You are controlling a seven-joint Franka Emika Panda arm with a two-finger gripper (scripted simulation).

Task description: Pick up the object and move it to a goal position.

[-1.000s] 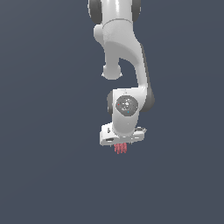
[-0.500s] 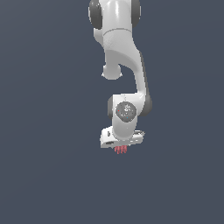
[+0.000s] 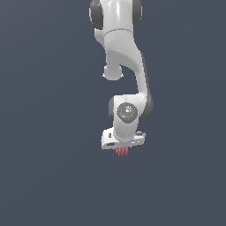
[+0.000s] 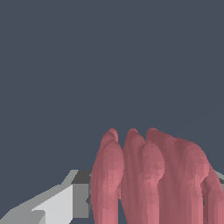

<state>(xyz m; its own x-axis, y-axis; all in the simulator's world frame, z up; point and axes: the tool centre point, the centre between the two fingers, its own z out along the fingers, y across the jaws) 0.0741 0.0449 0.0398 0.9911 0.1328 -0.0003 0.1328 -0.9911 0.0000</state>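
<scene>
A: Quick one. Where is the object (image 3: 122, 151)?

B: Directly under the gripper (image 3: 122, 150), poking out below the white hand body in the exterior view. Only the lower tips of the red-pink ribs show there. Just flat grey-blue ground all around, and it's still resting there, not yet lifted.

A: Hand state?

B: Closed on the object, as far as I can judge. In the wrist view the object (image 4: 153, 179) fills the lower part of the picture, right up against a grey-white finger (image 4: 65, 203) on one side. The other finger is mostly hidden behind the lump (a sliver of grey at the far edge, can't say more). So: narrow, holding the ribbed lump.

A: Long axis?

B: The ribs run lengthwise away from the palm, pointing down and out of the hand in the exterior view. Fins sit side by side across the gap between the fingers, I think, but the exact squeeze direction is hard to tell.

A: Key relation for the next move?

B: Object is in the hand, centred below it, nothing near it. No goal marker shows in either view, so which way the goal lies I can't tell. My guess is the grip has only just been made and the lift and carry are what's left.

A: Risk?

B: Slipping, if the grip on those rounded ribs is shallow.
</scene>
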